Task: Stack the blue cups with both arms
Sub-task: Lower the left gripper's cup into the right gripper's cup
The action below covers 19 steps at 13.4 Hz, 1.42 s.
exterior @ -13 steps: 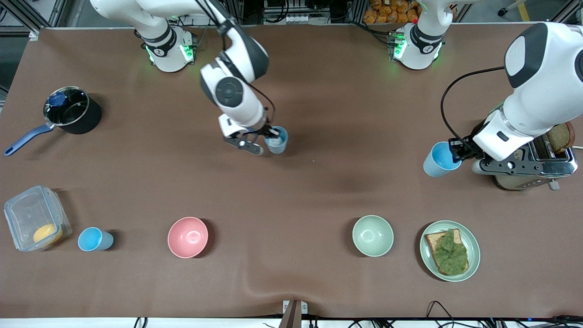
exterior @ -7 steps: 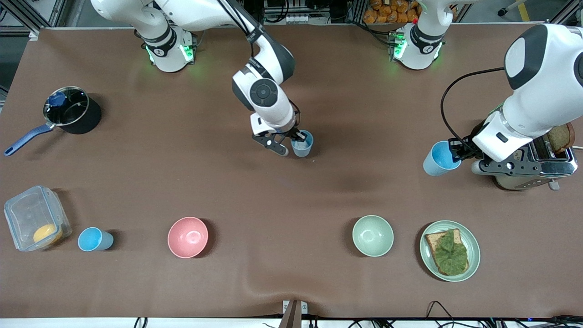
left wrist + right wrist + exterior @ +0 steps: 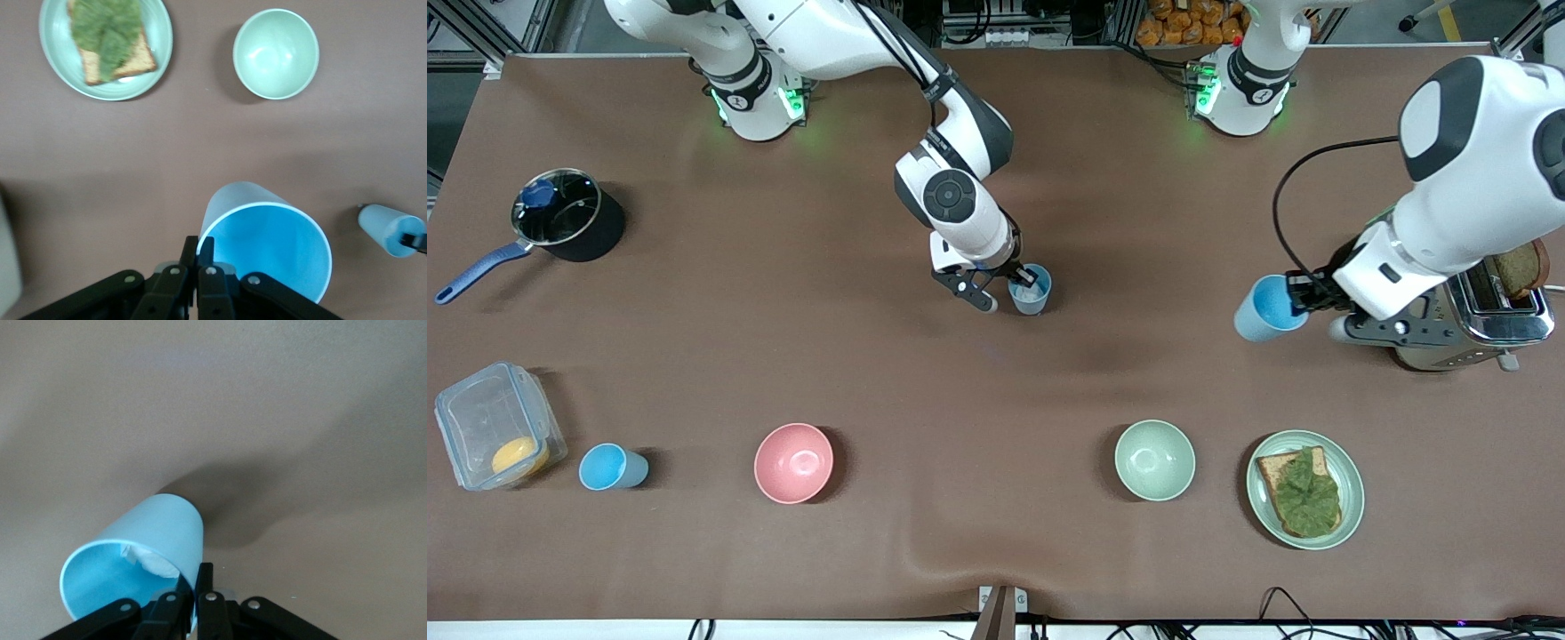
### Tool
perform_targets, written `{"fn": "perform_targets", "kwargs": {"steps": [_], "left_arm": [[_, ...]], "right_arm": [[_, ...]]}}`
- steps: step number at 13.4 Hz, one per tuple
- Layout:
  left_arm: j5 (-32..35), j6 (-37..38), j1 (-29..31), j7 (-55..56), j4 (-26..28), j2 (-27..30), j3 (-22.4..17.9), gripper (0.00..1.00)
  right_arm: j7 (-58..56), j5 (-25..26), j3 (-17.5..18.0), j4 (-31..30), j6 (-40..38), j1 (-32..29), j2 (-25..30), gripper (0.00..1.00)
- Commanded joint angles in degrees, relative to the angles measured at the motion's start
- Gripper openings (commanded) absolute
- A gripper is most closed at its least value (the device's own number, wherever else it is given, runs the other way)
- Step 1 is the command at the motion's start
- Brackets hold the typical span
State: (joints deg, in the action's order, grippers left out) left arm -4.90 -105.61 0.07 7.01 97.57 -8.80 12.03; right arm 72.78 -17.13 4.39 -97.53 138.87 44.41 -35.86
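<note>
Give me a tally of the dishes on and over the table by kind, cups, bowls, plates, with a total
Blue cups: 3, in the right gripper, in the left gripper, and by the plastic container.
Bowls: 2, pink bowl and pale green bowl.
Plates: 1, plate holding toast.
Total: 6

no readable text, labels or signs

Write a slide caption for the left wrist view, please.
Left hand grips a blue cup by its rim above the brown table.
</note>
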Motion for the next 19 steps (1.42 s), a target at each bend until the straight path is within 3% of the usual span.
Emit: {"fn": "perform_targets", "kwargs": {"steps": [1, 2, 3, 4, 8, 11, 13, 16, 19], "left_arm": [[-1.2, 0.1, -1.3, 4.9, -1.9, -1.7, 0.3, 0.0], [-1.3, -0.4, -2.4, 5.7, -1.9, -1.9, 0.3, 0.0], [-1.3, -0.8, -3.5, 6.4, -1.8, -2.7, 0.3, 0.0], [-0.9, -0.8, -3.7, 7.3, -1.5, -3.5, 0.3, 0.0], [-0.6, -1.2, -7.8, 15.1, -1.8, -4.1, 0.3, 0.0], [-1.3, -2.1, -10.7, 20.1, -1.7, -5.0, 0.4, 0.0], [-0.9, -3.3, -14.5, 23.7, -1.6, -5.8, 0.4, 0.0], [-0.3, -7.4, -20.5, 35.0, -1.5, -8.0, 0.4, 0.0], [0.4, -10.7, -25.8, 42.9, -1.5, -11.0, 0.4, 0.0]], "right_arm": [[0.6, -1.2, -0.8, 1.8, -0.7, 0.5, -0.2, 0.43], [0.6, -1.2, -0.8, 1.8, -0.8, 0.3, 0.0, 0.69], [0.6, -1.1, -0.9, 2.0, -1.6, 0.2, 0.3, 0.82], [0.5, -1.1, -1.0, 2.3, -3.1, 0.2, 1.0, 0.87], [-3.8, 0.0, -1.3, 6.9, -17.7, -4.5, 4.8, 0.94], [-13.0, 1.0, -1.5, 6.8, -27.2, -10.1, 10.5, 0.98], [-19.8, 4.4, -1.5, 6.5, -32.3, -14.3, 14.0, 1.0], [-31.6, 6.9, -1.5, 5.4, -37.1, -21.4, 19.0, 1.0], [-43.2, 7.1, -1.5, 0.1, -37.4, -28.7, 25.3, 1.0]]}}
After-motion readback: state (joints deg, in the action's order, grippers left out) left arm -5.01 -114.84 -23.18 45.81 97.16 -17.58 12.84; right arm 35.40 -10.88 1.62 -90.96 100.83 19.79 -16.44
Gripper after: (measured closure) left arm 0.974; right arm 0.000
